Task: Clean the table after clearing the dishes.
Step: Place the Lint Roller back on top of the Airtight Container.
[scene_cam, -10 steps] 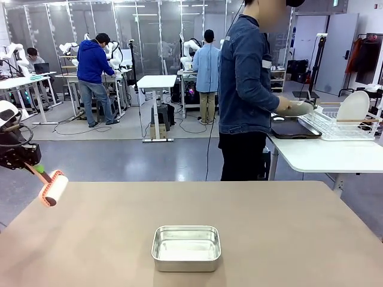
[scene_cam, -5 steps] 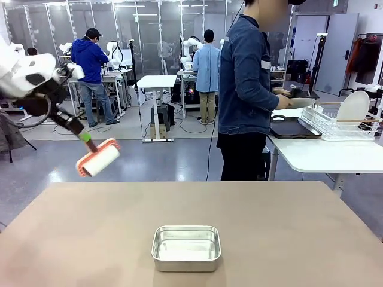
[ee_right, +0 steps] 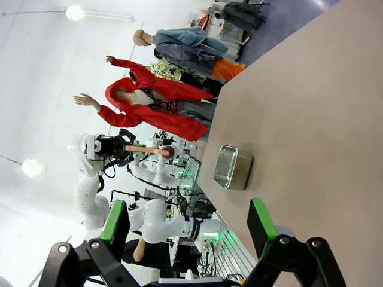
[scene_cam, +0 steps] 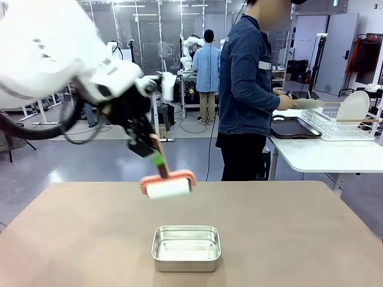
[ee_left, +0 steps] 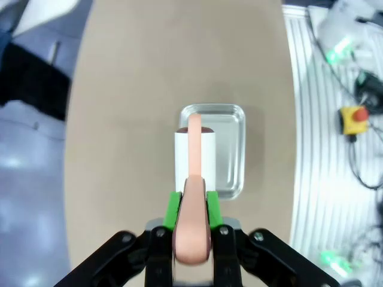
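The left gripper [scene_cam: 148, 146], pinching a lint roller [scene_cam: 168, 185], has swung inward to hover over the desk [scene_cam: 287, 233], twelve o'clock of the steel pan [scene_cam: 186, 247]; setting the roller down appears imminent.

A glossy grey floor [scene_cam: 90, 158] runs back to glass partitions [scene_cam: 137, 24] on the far wall. A small white table [scene_cam: 157, 82] stands mid-room (cables trailing beneath); a white-topped table [scene_cam: 323, 156] sits right.
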Tool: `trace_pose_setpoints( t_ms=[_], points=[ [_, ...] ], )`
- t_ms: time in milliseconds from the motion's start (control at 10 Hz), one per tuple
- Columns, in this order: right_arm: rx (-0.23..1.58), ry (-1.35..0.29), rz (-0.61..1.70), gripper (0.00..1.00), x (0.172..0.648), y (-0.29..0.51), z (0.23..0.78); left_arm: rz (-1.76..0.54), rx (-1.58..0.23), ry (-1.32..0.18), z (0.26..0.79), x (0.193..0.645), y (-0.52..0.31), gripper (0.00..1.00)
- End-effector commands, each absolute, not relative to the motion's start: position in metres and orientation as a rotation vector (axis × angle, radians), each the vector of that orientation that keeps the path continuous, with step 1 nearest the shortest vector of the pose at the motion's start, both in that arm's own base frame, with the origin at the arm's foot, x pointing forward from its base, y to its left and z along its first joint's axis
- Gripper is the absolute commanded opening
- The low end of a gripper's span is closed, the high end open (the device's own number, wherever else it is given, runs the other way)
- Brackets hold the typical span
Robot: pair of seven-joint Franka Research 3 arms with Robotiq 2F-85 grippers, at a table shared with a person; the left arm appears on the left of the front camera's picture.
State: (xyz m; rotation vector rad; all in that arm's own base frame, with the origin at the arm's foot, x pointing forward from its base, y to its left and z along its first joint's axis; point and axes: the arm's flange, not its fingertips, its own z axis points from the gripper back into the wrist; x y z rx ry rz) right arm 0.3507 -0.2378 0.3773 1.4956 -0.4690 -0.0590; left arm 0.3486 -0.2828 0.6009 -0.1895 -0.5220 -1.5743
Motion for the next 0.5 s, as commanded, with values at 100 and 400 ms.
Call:
trace_pose_setpoints(
  t_ms=[100,400],
  points=[
    [1.498,-0.476,-0.054,1.0,0.348,-0.237,0.38,-1.682,-0.163,-0.403,0.586,0.371,-0.33,0.22],
    [1.498,-0.476,-0.054,1.0,0.348,-0.237,0.38,-1.685,-0.14,-0.271,0.544,0.372,-0.348,0.22]
  ],
)
